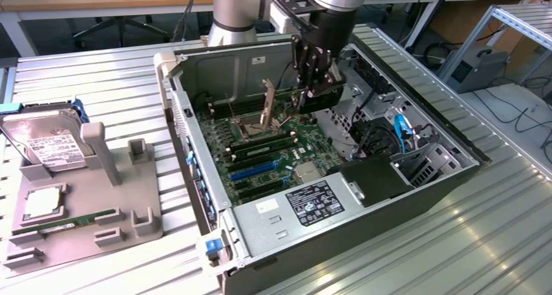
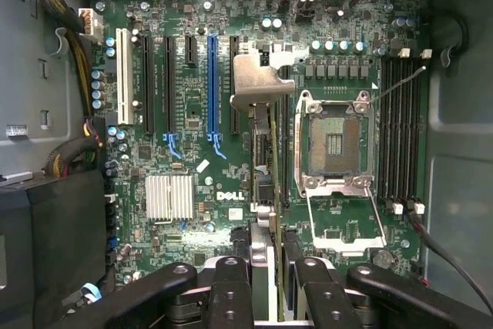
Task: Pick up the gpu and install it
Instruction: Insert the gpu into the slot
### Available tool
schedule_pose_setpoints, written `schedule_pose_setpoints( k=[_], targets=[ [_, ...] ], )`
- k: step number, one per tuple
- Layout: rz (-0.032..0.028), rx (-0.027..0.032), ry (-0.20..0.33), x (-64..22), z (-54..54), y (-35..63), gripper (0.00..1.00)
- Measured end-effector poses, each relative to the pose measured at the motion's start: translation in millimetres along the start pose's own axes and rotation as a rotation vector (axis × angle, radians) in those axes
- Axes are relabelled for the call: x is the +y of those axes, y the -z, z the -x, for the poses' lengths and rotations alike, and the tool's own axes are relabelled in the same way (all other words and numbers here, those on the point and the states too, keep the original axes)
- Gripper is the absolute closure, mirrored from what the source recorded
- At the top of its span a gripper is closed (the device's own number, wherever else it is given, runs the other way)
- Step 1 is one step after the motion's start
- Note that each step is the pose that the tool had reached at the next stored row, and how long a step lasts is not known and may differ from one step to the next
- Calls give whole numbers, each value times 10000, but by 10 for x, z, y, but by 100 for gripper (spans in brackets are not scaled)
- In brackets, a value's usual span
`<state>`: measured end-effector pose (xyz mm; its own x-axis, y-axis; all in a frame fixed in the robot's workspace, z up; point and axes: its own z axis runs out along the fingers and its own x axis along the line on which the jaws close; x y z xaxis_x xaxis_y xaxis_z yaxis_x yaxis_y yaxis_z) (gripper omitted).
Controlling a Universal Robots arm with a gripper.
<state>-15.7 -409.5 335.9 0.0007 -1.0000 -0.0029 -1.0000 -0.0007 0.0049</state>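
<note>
gpu (image 2: pixel 263 152): thin black card with a silvery end bracket (image 2: pixel 262 82).

Location: held edge-on inside the open computer case (image 1: pixel 362 233), above the motherboard (image 2: pixel 185 144), between the blue slot (image 2: pixel 212 82) and the processor socket (image 2: pixel 337 140). Whether it touches any slot cannot be told.

Holder: gripper (image 2: pixel 272 275), claw pinching the card's two faces. In the exterior view it stands toward 12 o'clock of the case. The parts tray (image 1: pixel 121 198) lies at 9 o'clock.

Handling, judged: light, stiff and fragile. Best taken by the bare board near one end, clear of the components and the connector edge.

Silvery metal bracket (image 2: pixel 262 82) on the gpu (image 2: pixel 261 167); glossy motherboard (image 2: pixel 192 152); ribbed shiny metal table (image 1: pixel 483 243); matt grey plastic tray (image 1: pixel 121 193)
</note>
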Motion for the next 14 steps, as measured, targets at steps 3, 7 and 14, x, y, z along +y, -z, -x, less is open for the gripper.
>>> schedule_pose_setpoints(
  k=[3, 7, 14],
  targets=[
    [0, 1, -82, 8, 0, -6, 73],
    [-2, -4, -912, 9, 0, -18, 73],
    [-5, -9, -1681, 14, -1, -28, 73]
  ],
)
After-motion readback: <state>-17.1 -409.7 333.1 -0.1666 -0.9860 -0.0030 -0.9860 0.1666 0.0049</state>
